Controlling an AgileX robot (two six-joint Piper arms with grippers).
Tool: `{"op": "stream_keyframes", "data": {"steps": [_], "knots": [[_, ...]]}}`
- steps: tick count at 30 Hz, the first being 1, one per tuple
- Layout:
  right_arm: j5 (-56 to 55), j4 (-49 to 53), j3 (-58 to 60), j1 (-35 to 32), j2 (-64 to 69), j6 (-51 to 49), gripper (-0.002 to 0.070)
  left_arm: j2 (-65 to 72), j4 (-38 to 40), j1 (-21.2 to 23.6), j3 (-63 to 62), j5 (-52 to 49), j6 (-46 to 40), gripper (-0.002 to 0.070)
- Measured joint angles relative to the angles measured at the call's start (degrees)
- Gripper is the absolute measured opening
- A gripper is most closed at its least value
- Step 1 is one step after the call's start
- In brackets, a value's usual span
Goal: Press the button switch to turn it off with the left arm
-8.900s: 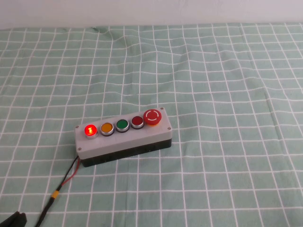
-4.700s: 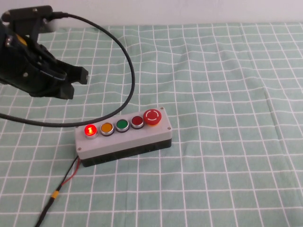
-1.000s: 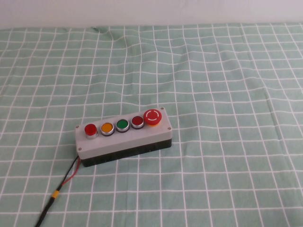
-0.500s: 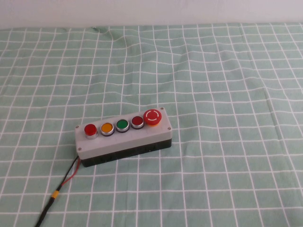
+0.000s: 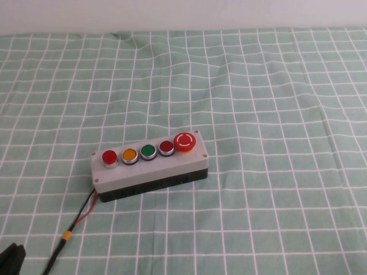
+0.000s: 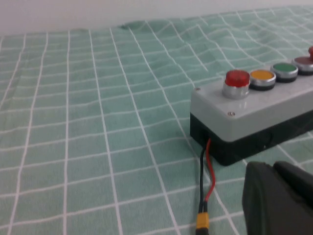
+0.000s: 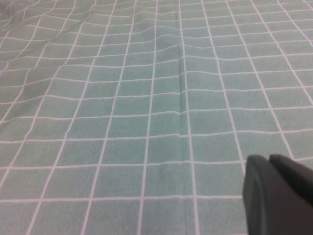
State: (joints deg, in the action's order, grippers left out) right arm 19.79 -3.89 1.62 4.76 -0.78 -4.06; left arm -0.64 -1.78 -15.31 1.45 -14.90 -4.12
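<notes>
The button switch (image 5: 109, 157) is the small bright-red button at the left end of the grey-and-black box (image 5: 155, 171); it is unlit. It also shows in the left wrist view (image 6: 237, 78), on the box (image 6: 254, 115). My left gripper (image 5: 11, 255) is a black tip at the table's near left corner, well short of the box. In the left wrist view my left gripper (image 6: 274, 165) is shut and empty, next to the box's cable. My right gripper (image 7: 269, 158) is shut and empty above bare cloth; it is out of the high view.
Beside the switch stand a yellow button (image 5: 129, 154), a green button (image 5: 148, 151), a darker red button (image 5: 166, 147) and a large red mushroom button (image 5: 184, 141). A red-and-black cable (image 5: 81, 213) with a yellow connector (image 5: 67, 235) runs toward the near left. A green checked cloth (image 5: 269, 103) covers the table.
The switch was lit in the oldest frames and is unlit since one second ago. The left arm has left the far left of the high view; its tip now shows at the near left corner.
</notes>
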Motion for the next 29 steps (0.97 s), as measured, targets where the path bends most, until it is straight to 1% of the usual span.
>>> {"op": "stream_keyframes", "data": {"steps": [7, 29], "knots": [[0.0, 0.0, 0.0, 0.0, 0.0, 0.0, -0.0016, 0.0, 0.1, 0.0, 0.0, -7.3, -0.6, -0.0004], [0.0, 0.0, 0.0, 0.0, 0.0, 0.0, -0.0016, 0.0, 0.1, 0.0, 0.0, -7.4, -1.3, -0.0004]]}}
